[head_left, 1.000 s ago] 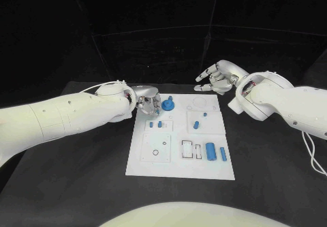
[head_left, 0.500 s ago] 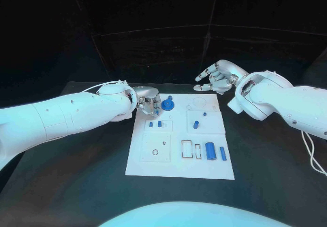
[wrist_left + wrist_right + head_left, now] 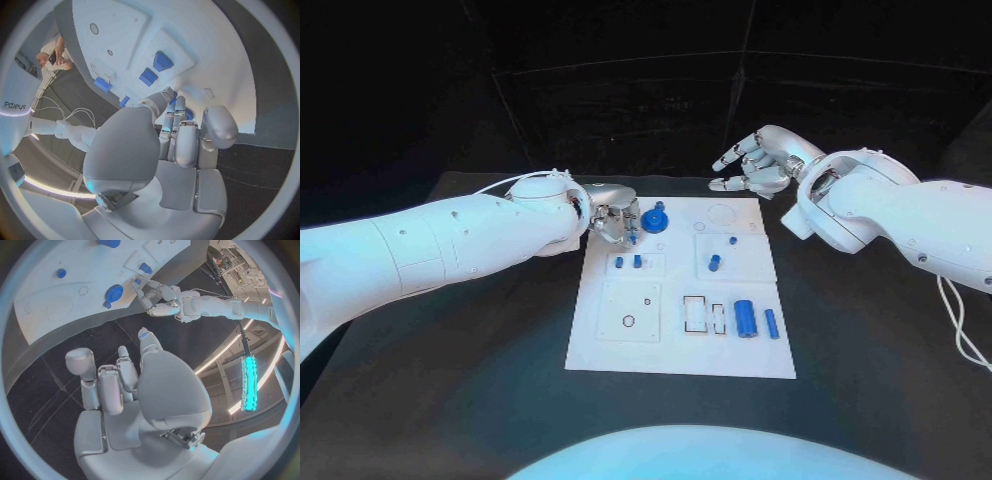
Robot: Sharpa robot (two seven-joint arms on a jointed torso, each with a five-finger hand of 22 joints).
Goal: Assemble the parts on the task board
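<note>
The white task board [image 3: 682,345] lies in the middle of the black table. A blue round part with a knob [image 3: 655,221] stands at the board's far left corner. My left hand [image 3: 615,222] sits right beside it with its fingers curled toward the part. In the left wrist view a bit of blue shows between the fingertips [image 3: 176,111] of the left hand [image 3: 169,150]; whether they touch it I cannot tell. My right hand [image 3: 759,163] hovers over the table beyond the board's far right corner, fingers apart, holding nothing.
Two small blue pieces [image 3: 627,262] stand in the left recess. A blue peg [image 3: 714,263] and a smaller one [image 3: 733,241] stand right of them. A blue cylinder [image 3: 744,318] and a thin blue bar [image 3: 770,322] lie near the right edge.
</note>
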